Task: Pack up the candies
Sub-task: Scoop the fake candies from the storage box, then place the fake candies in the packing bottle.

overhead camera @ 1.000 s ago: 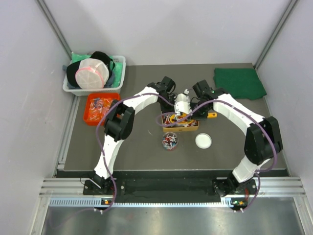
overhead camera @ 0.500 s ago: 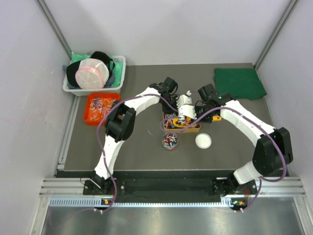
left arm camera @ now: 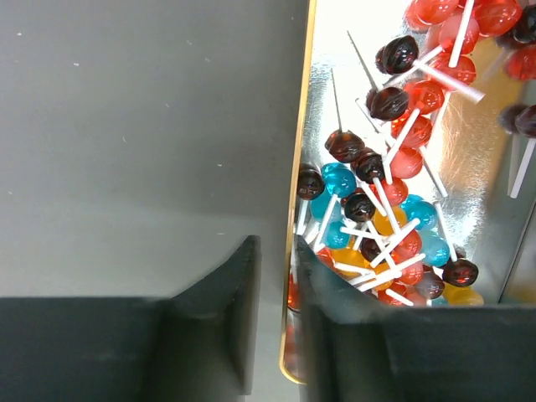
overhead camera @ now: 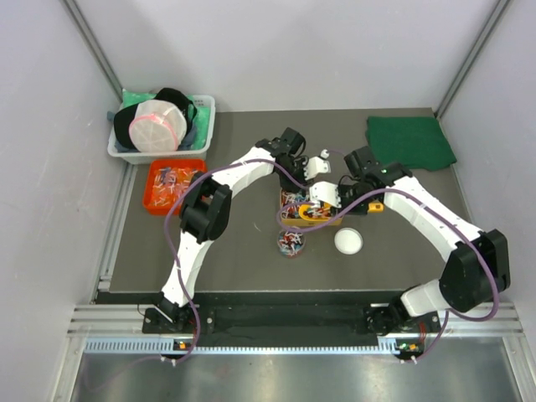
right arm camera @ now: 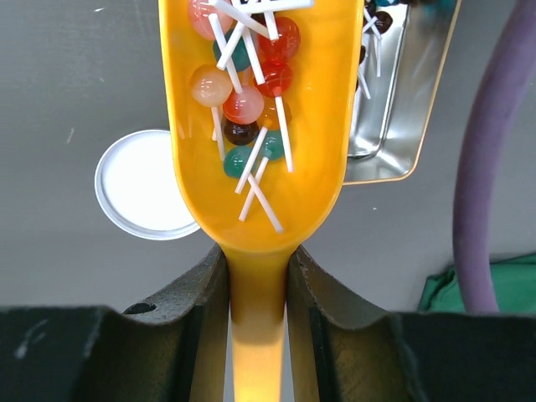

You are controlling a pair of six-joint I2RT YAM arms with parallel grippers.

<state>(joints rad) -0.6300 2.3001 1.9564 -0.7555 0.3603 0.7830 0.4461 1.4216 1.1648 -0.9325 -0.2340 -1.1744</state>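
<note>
Glossy, glass-like candies (left arm camera: 360, 205) in red, blue, amber and dark brown, on thin matt white sticks (left arm camera: 456, 81), lie in a mirror-bright metal tray (left arm camera: 327, 33) with a gold-toned rim. A scoop (right arm camera: 322, 100) of smooth, shiny orange plastic carries more. The white lid (right arm camera: 138, 188) looks like plain plastic with a dull sheen. The table (left arm camera: 142, 126) is matt dark grey, faintly speckled. Fingers (right arm camera: 197, 318) of the right gripper (right arm camera: 255, 264) are matt black, slightly grainy. The cable (right arm camera: 481, 167) is smooth purple; the green cloth (overhead camera: 410, 141) looks soft and napped.
</note>
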